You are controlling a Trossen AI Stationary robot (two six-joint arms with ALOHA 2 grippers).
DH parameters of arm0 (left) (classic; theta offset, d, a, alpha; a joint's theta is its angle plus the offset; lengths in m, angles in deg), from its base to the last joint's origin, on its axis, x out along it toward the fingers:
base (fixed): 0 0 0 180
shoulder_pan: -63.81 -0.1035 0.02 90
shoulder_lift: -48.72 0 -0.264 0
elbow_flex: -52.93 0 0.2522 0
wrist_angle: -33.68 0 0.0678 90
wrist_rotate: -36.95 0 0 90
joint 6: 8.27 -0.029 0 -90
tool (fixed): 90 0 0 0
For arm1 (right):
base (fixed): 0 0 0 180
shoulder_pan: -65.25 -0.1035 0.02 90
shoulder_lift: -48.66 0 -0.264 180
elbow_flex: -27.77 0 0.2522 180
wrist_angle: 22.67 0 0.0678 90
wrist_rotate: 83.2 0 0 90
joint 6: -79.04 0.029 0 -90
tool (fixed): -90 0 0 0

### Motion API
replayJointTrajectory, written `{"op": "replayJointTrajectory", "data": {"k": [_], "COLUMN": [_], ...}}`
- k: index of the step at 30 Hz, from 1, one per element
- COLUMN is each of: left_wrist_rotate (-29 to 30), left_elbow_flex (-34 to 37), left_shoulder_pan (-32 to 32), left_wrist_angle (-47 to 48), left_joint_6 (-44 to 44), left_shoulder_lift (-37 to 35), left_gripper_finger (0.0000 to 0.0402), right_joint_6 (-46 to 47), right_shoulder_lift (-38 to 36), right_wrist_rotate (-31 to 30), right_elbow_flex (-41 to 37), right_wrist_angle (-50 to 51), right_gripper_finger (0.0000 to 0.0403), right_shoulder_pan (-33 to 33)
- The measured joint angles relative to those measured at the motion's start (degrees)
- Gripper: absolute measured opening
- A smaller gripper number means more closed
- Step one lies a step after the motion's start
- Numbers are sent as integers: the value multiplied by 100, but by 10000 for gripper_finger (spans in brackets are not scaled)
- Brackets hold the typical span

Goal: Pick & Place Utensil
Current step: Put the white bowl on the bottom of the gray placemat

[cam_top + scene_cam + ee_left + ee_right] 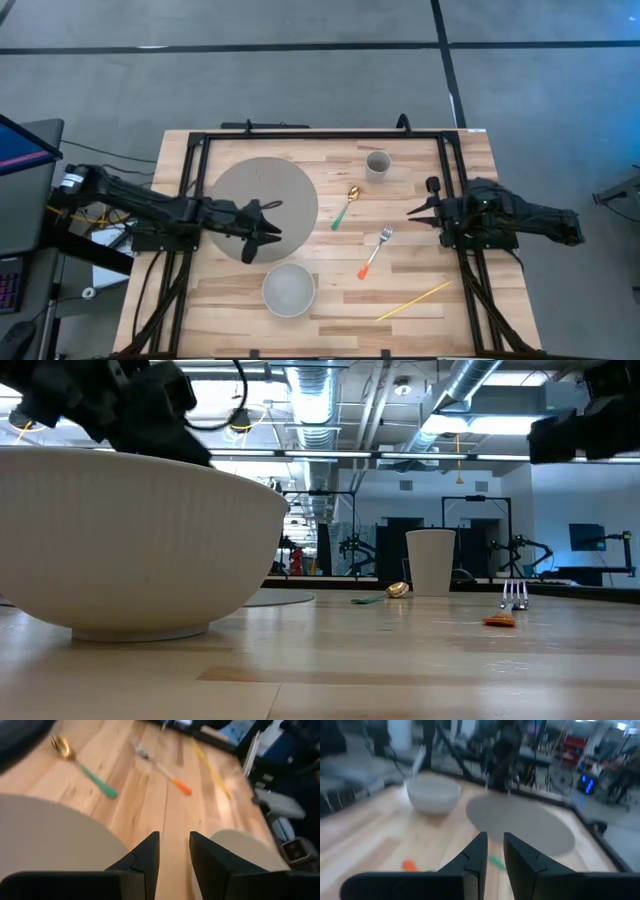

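A gold spoon with a green handle (345,208) lies flat on the wood right of the round grey plate (262,205). A fork with an orange handle (373,252) lies nearer the table's front, and a thin yellow stick (412,301) lies near the front right. My left gripper (272,225) hovers over the plate, open by a narrow gap and empty; its wrist view (174,840) shows the spoon (82,762) and fork (160,767) ahead. My right gripper (412,214) moves at the table's right side, right of the fork, slightly open and empty (495,840).
A white ribbed bowl (288,290) stands at the front centre and fills the left part of the low view (130,540). A pale cup (377,165) stands at the far side, behind the spoon. A black frame (320,135) runs around the tabletop. Bare wood lies between the fork and the bowl.
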Motion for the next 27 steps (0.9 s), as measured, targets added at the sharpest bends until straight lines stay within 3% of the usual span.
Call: {"op": "replayJointTrajectory", "data": {"k": [6,12,19,22,27], "left_wrist_rotate": [-499,-523,-528,-532,-523], "left_elbow_flex": [-31,-173,-171,-213,-455], "left_shoulder_pan": [0,11,122,193,234], "left_wrist_angle": [-381,-396,-371,-421,-386], "left_joint_6": [-202,-632,-592,-270,-113], "left_shoulder_lift": [535,715,715,765,1119], "left_gripper_finger": [108,115,159,175,181], "right_joint_6": [1678,958,764,483,481], "right_shoulder_lift": [83,81,81,85,351], "right_wrist_rotate": [64,43,32,-515,-2130], "right_elbow_flex": [-2,-2,-2,-2,0], "right_wrist_angle": [-1578,-3018,-3971,-4130,-3848], "right_gripper_finger": [56,56,56,56,56], "right_shoulder_pan": [-217,-251,-243,-236,-236]}}
